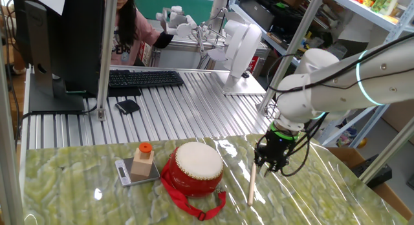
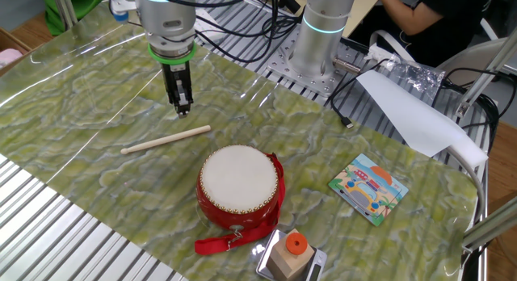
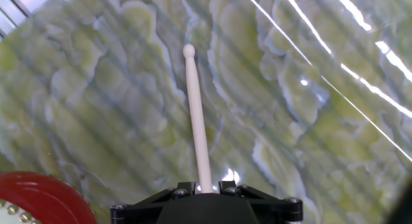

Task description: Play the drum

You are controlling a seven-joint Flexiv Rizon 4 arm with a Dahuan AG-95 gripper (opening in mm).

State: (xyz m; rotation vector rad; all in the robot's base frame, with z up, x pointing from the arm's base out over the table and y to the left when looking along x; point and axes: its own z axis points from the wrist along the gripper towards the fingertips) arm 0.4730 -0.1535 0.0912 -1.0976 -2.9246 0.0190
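Hand view | drum point(image 3: 35, 199) lower left of end effector point(image 3: 206, 185)

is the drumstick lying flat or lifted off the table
Lying flat: the drumstick rests full length on the table beside the drum.

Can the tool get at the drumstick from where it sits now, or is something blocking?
Probably yes. The tool hangs pointing down right over one end of the drumstick, which lies flat on bare mat. The drum sits off to the side, clear of it.
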